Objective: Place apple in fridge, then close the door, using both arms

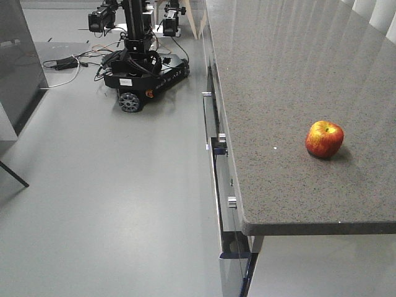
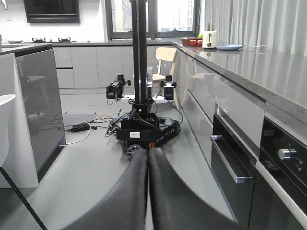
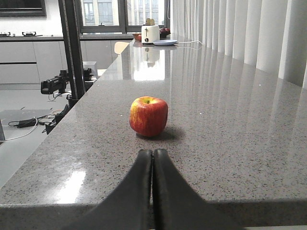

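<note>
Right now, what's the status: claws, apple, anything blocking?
Left gripper shut, empty. Right gripper shut, empty, facing the apple. Apple upright on the countertop, untouched. Nothing between right gripper and apple.

Bright even daylight from windows (image 2: 158, 17) at 12 o'clock, pale glare streaks on the countertop (image 3: 144, 72), soft shadow at 4 o'clock of the apple (image 3: 148, 116), close right gripper (image 3: 153, 155) slightly blurred

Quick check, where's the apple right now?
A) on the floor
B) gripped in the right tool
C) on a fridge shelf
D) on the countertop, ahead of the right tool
D: the apple sits on the grey countertop, just beyond the right tool, which is shut and not touching it.
</note>
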